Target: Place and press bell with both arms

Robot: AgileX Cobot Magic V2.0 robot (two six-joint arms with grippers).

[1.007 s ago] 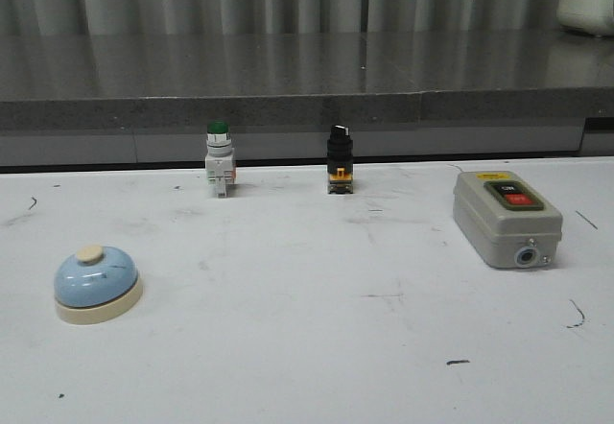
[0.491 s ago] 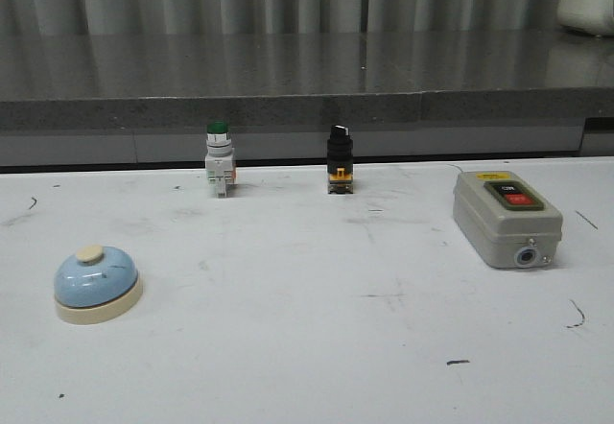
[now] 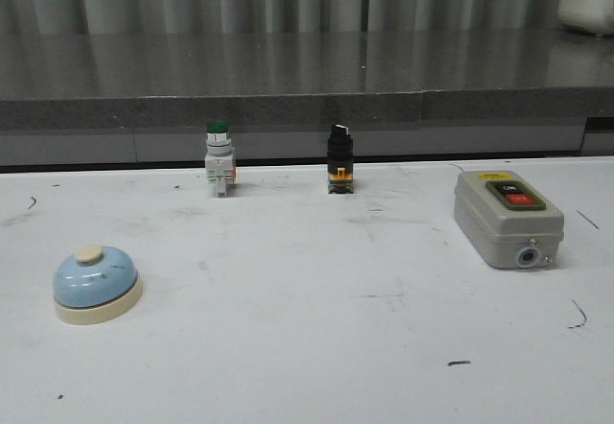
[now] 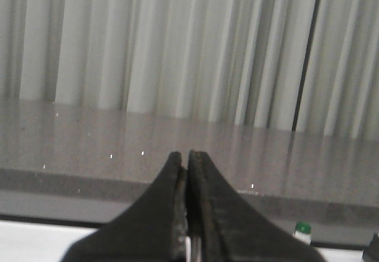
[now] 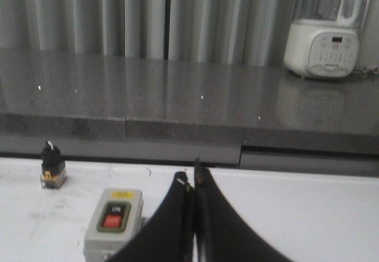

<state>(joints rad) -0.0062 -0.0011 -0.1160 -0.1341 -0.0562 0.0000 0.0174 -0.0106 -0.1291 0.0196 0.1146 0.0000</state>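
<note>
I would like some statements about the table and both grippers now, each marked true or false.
1. The bell stands on the left part of the table. True.
2. The left gripper holds the bell. False: its jaws are shut on nothing, and the bell stands free.
3. The grey switch box is at the right of the table. True.
4. The green-capped push button stands on top of the switch box. False: it stands apart, near the table's back edge.
5. The right gripper is wide open. False: it is shut.

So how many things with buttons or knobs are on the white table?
4. The bell sits front left, the green-capped push button back left, the black knob switch back middle, the grey switch box right. None look hidden.
</note>
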